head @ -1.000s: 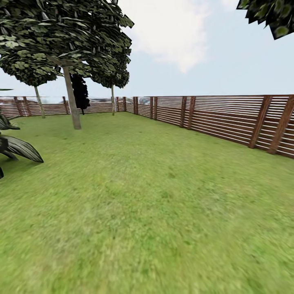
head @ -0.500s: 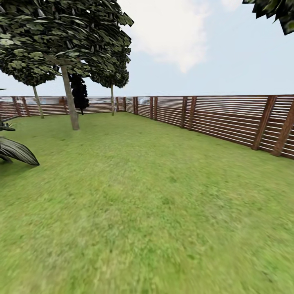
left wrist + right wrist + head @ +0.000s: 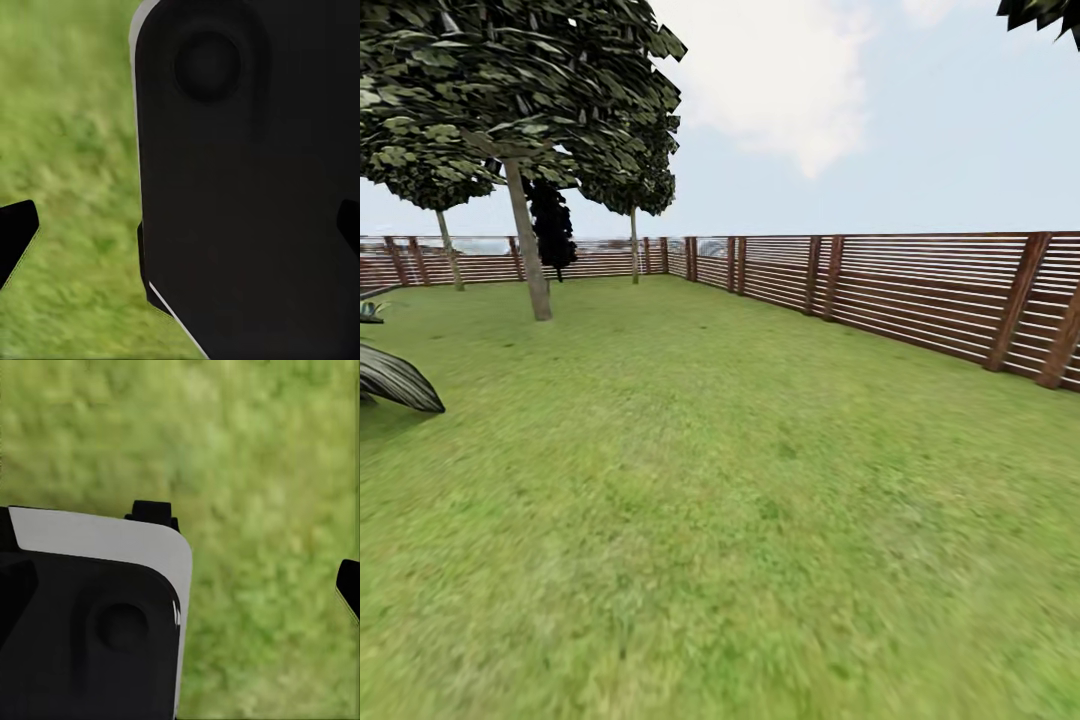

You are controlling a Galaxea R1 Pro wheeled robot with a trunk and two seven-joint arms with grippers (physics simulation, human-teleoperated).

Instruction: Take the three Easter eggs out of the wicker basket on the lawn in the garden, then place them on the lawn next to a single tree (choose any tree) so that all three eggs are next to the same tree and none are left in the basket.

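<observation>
Grass of the lawn (image 3: 740,480) runs back to the fence (image 3: 920,300) that closes the garden, with a pale-trunked tree (image 3: 528,245) standing far off toward the left arm's side and a dark striped leaf (image 3: 395,380) at that edge. Neither eggs nor basket can be placed from here, so which arm lies nearer them cannot be judged; the robot seems to be in transit. Each wrist view looks down past dark robot body (image 3: 247,180) onto grass, with black tips at the margins, and I cannot tell whether either end effector is apart or together.
</observation>
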